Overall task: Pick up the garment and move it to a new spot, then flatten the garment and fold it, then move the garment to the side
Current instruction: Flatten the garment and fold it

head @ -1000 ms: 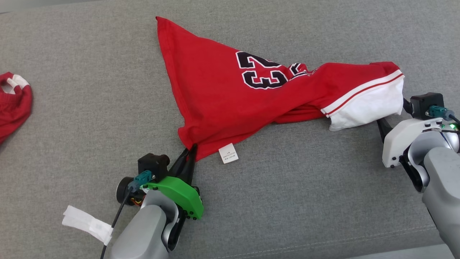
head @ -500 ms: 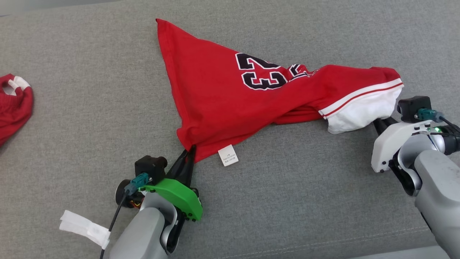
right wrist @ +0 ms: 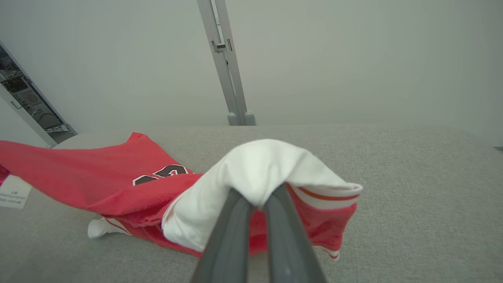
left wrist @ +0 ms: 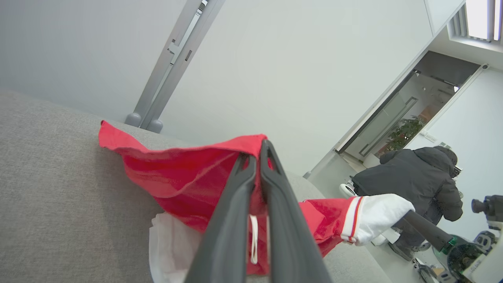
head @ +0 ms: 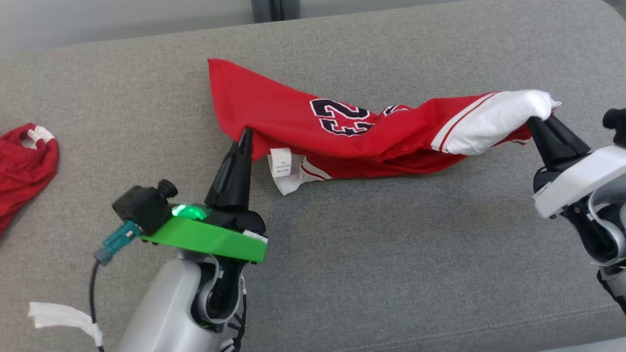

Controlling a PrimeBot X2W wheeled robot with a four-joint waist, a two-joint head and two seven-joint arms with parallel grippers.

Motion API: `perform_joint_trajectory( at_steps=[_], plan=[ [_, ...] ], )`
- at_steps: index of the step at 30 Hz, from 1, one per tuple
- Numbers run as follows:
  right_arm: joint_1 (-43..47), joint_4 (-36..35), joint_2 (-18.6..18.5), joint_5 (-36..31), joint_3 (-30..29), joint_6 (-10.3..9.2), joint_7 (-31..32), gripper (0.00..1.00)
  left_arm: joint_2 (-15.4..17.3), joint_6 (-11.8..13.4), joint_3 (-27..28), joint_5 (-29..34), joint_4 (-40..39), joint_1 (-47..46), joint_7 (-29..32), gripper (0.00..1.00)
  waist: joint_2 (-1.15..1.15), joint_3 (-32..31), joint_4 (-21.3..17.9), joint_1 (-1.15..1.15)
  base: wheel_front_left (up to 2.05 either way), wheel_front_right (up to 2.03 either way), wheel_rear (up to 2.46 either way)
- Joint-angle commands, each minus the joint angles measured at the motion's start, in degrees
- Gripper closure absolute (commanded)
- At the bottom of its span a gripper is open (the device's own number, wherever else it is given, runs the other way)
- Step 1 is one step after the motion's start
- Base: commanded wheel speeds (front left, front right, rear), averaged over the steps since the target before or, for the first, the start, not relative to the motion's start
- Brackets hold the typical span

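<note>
So left pincer (head: pixel 246 133) and right pincer (head: pixel 536 120) are each clamping a garment (head: pixel 298 124) end. I'd be lifting evenly, keeping it taut between them.

front: bare cushion (head: pixel 391 254), open | mid: garment (head: pixel 274 107) strung across, blocks | far L: red cloth (head: pixel 24 166)

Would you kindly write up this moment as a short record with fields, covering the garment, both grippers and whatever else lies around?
garment: red jersey with a dark number and white trim, bunched, held up at both ends, middle sagging
left: left gripper, fingers shut on the jersey's red edge
right: right gripper, fingers shut on the jersey's white end
surface: grey cushion
also present: second red garment at far left; white strip at lower left
background: person in a dark jacket, in the left wrist view
</note>
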Motion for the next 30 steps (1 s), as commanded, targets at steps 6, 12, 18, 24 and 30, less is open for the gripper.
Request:
perform_joint_trajectory(
  at_steps=[6, 12, 18, 24, 30],
  plan=[
    [-1.07, -12.35, 1.41, 1.85, -8.95, -0.03, 6.64, 1.0, 4.41, -0.25, 2.46, -6.75, -10.08, -6.12, 5.99, 1.0, 0.0, -1.3, -0.49, 0.0, 0.0, 0.0, 0.0],
    [-7.78, -18.67, 4.57, 1.26, -14.06, -0.03, 12.82, 1.0, 6.98, 0.34, 5.85, -11.7, -14.13, -16.15, 12.92, 1.0, 0.0, 0.38, -0.95, 0.0, 0.0, 0.0, 0.0],
    [-18.04, -14.4, 8.02, 1.09, -13.49, -0.03, 18.06, 1.0, 8.95, 1.87, 8.11, -12.11, -9.49, -27.21, 16.6, 1.0, 0.0, 6.48, -2.63, 0.0, 0.0, 0.0, 0.0],
    [-33.67, -1.62, 12.38, -3.09, -10.29, -0.02, 15.5, 1.0, 10.13, 1.65, 10.24, -9.68, -1.83, -39.25, 14.74, 1.0, 0.0, 15.76, -5.16, 0.0, 0.0, 0.0, 0.0],
    [-51.89, 11.08, 17.22, -8.64, -11.78, -0.03, 0.82, 1.0, 9.96, 0.76, 13.89, -7.75, 6.36, -51.84, 5.95, 1.0, 0.0, 20.64, -6.18, 0.0, 0.0, 0.0, 0.0]
  ],
)
